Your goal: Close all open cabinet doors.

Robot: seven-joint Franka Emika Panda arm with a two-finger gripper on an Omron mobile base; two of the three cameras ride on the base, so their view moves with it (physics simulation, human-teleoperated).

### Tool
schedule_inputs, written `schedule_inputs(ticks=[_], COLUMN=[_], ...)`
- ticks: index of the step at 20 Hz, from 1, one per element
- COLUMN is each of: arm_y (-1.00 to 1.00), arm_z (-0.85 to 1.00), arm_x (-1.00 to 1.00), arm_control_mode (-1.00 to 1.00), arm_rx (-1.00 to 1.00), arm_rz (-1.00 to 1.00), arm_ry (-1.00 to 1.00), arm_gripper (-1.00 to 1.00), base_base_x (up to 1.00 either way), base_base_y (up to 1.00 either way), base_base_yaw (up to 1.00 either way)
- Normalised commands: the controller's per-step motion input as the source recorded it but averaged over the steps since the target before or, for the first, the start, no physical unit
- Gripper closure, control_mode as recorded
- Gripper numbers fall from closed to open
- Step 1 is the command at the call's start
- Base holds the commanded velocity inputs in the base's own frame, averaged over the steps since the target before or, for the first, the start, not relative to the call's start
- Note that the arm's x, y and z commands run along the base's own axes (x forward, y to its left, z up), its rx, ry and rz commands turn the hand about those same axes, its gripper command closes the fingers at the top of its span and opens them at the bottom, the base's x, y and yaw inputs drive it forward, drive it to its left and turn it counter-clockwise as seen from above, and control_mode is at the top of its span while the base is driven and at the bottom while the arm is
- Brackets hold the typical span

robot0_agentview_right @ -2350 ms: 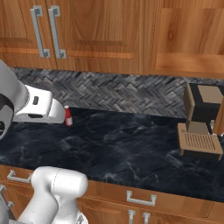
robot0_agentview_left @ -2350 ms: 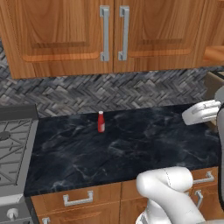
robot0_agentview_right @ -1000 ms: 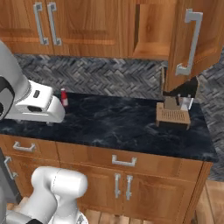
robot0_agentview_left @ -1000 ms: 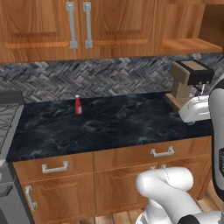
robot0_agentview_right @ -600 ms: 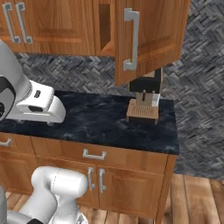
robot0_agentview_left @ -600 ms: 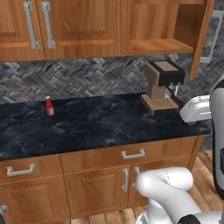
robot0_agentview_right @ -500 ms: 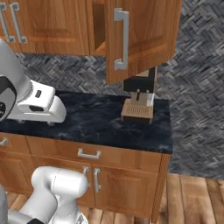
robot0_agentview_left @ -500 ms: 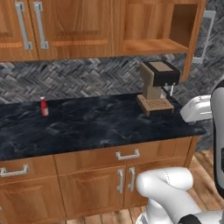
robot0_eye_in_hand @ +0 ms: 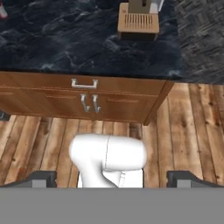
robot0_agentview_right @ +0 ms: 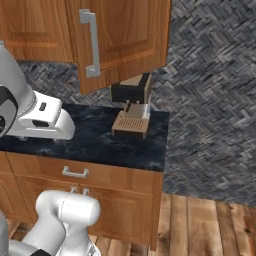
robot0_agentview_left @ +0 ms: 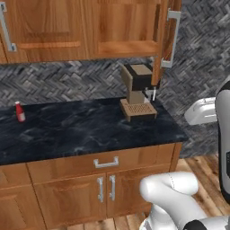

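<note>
One tall brown cabinet door [robot0_agentview_left: 164, 42] at the counter's right end stands swung out, edge-on in the left base view, its grey bar handle [robot0_agentview_left: 173, 38] facing right. The right base view shows the same door's [robot0_agentview_right: 125, 37] front panel and handle [robot0_agentview_right: 91, 43] hanging over the coffee machine. To its left a neighbouring upper door [robot0_agentview_left: 45, 27] lies flush and shut. My gripper [robot0_eye_in_hand: 112, 180] is open, its two dark tips wide apart with nothing between them. It points down at the floor in front of the lower cabinets, well below and short of the open door.
A brown coffee machine [robot0_agentview_left: 137, 92] stands on the dark marble counter [robot0_agentview_left: 81, 134] under the open door. A small red bottle [robot0_agentview_left: 19, 111] sits at the far left. The counter ends at its right edge [robot0_agentview_right: 162, 150], with wood floor [robot0_agentview_right: 210, 225] and herringbone wall [robot0_agentview_right: 215, 90] beyond.
The base has driven right, so the whole scene slid left. The open door and the counter's right end have come into view. The arm's pose looks the same.
</note>
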Motion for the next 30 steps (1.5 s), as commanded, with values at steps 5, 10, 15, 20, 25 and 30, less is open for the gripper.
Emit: schedule_inputs(ticks=[5,10,15,20,25,30], arm_y=[0.0,0.0,0.0,0.0,0.0,0.0], arm_z=[0.0,0.0,0.0,0.0,0.0,0.0], arm_x=[0.0,0.0,0.0,0.0,0.0,0.0], arm_control_mode=[1.0,1.0,1.0,1.0,1.0,1.0], arm_rx=[0.0,0.0,0.0,0.0,0.0,0.0], arm_rz=[0.0,0.0,0.0,0.0,0.0,0.0], arm_ry=[0.0,0.0,0.0,0.0,0.0,0.0], arm_gripper=[-1.0,-1.0,-1.0,-1.0,-1.0,-1.0], base_base_x=[0.13,0.5,0.66,0.61,0.47,0.44], base_base_y=[-0.56,-0.35,-0.4,-0.4,-0.07,0.0], base_base_yaw=[0.0,0.0,0.0,0.0,0.01,0.0])
